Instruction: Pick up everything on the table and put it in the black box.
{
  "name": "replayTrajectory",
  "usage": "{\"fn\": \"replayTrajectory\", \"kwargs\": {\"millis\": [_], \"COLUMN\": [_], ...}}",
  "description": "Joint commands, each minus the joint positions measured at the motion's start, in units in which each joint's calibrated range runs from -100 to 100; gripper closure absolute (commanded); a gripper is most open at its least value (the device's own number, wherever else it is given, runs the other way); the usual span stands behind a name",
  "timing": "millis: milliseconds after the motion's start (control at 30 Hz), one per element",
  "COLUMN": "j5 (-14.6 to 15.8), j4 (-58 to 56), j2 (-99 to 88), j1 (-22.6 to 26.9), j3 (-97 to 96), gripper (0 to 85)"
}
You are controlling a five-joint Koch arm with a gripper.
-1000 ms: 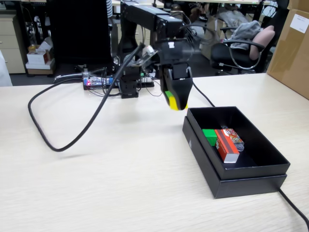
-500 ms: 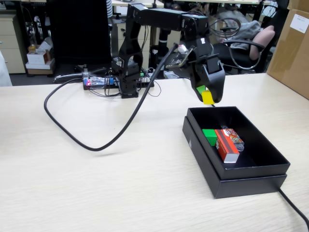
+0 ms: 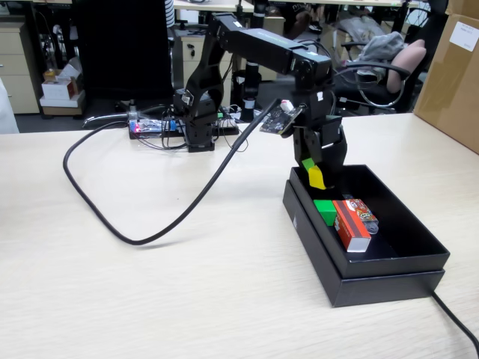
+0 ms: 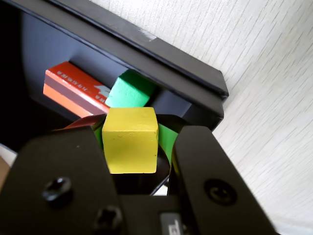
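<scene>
My gripper [image 3: 313, 174] [image 4: 131, 139] is shut on the small yellow cube [image 3: 316, 177] [image 4: 130, 140] and hangs over the far left corner of the black box [image 3: 389, 271] [image 4: 195, 68], just above its rim. The cube sits between green-padded jaws. Inside the box lie the green cube [image 3: 325, 211] [image 4: 130, 89] and the red rectangular box [image 3: 352, 224] [image 4: 73, 88] side by side near the left wall. The pale wood-grain table [image 3: 150, 284] [image 4: 264, 58] surrounds the box.
A thick black cable [image 3: 150, 224] loops across the table left of the box. The arm's base [image 3: 198, 127] and a circuit board [image 3: 150, 126] stand at the back edge. A brown cardboard box [image 3: 453, 75] stands at the right. Another cable [image 3: 456, 321] runs off the front right.
The gripper has carried the yellow cube rightward from over the bare table and then down, from above the box's far edge to just over its far left corner.
</scene>
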Motion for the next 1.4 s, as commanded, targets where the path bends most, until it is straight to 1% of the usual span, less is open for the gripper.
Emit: {"fn": "replayTrajectory", "kwargs": {"millis": [0, 67, 100, 267, 367, 500, 600, 667, 800, 933, 1100, 1367], "j5": [-0.29, -0.44, -0.44, -0.49, -0.49, -1.07, -2.3, -4.0, -4.88, -6.11, -6.64, -7.52], "j4": [2.43, 2.43, 2.43, 2.43, 2.43, 2.43, 2.43, 2.43, 2.43, 2.43, 5.37, 18.41], "j2": [-1.12, -1.12, -1.01, -2.73, -6.51, -13.97, -15.92, -16.04, -15.01, -13.74, -13.17, -21.32], "j1": [-0.24, -0.29, -0.29, -0.63, -1.07, -3.17, -6.11, -10.31, -12.8, -15.82, -17.0, -17.34], "j3": [1.18, 0.46, 0.09, 0.18, 1.54, 4.63, 5.44, 4.81, 2.45, -2.9, -10.06, -30.82], "gripper": [61.7, 51.7, 50.7, 50.4, 46.0, 45.9, 42.8, 42.6, 39.0, 37.0, 36.3, 36.7]}}
